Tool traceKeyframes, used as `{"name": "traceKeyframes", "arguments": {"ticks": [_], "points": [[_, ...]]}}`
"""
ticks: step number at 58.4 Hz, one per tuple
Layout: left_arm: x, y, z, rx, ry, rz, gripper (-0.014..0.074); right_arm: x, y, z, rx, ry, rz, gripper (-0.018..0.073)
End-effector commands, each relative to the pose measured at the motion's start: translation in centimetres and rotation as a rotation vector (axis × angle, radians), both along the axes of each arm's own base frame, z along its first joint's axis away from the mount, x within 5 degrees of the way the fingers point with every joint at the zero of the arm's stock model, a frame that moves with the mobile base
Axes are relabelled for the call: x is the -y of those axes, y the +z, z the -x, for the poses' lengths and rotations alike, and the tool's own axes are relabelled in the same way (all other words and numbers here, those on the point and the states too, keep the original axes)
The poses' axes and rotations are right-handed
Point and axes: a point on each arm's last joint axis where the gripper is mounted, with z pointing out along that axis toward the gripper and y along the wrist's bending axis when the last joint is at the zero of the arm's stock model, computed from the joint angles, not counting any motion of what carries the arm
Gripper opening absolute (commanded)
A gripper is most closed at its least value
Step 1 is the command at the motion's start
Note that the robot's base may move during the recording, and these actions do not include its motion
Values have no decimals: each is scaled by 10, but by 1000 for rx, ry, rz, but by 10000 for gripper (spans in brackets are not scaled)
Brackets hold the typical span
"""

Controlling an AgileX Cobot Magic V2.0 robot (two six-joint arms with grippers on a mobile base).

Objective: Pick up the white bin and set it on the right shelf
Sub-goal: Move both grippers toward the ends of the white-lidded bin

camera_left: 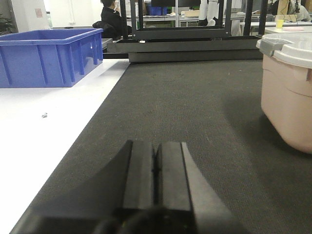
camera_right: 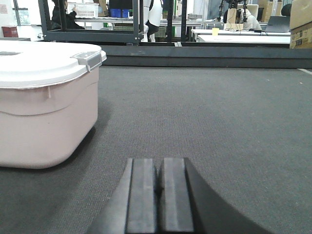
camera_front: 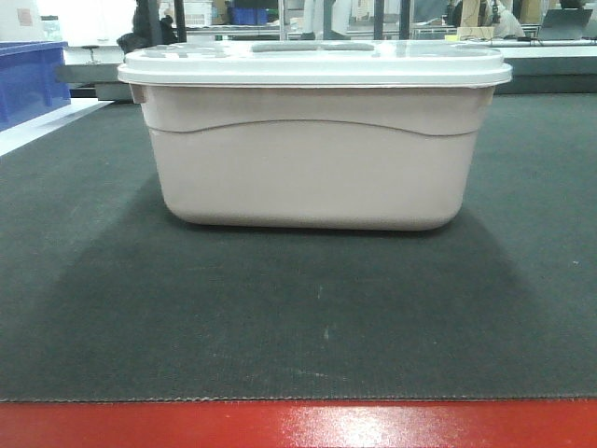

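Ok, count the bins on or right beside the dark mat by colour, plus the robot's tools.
Off-white lidded plastic bin: 1
Blue open plastic bin: 1
Black shut tools, left tool and right tool: 2
Total: 4

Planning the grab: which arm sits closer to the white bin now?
Right, probably. The white bin fills more of the right gripper's view than the left gripper's, where only its corner shows. Both are shut, flanking it.
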Motion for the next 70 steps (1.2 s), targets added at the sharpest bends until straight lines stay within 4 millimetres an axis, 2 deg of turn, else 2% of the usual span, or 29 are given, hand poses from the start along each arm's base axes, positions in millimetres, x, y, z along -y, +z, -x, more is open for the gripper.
{"name": "traceKeyframes", "arguments": {"ticks": [1, 38, 58, 65, 70], "points": [[0, 5, 1, 94, 2, 15, -128, 1, 14, 3, 122, -9, 4, 74], [0, 5, 1, 97, 3, 15, -128, 1, 15, 3, 131, -9, 4, 74], [-2, 14, 3, 202, 10, 57, -128, 1, 21, 4, 205, -14, 3, 74], [-2, 25, 6, 288, 14, 59, -128, 2, 31, 7, 293, -20, 3, 74], [-3, 48, 11, 367, 14, 72, -127, 2, 52, 13, 386, -23, 2, 74]]}}
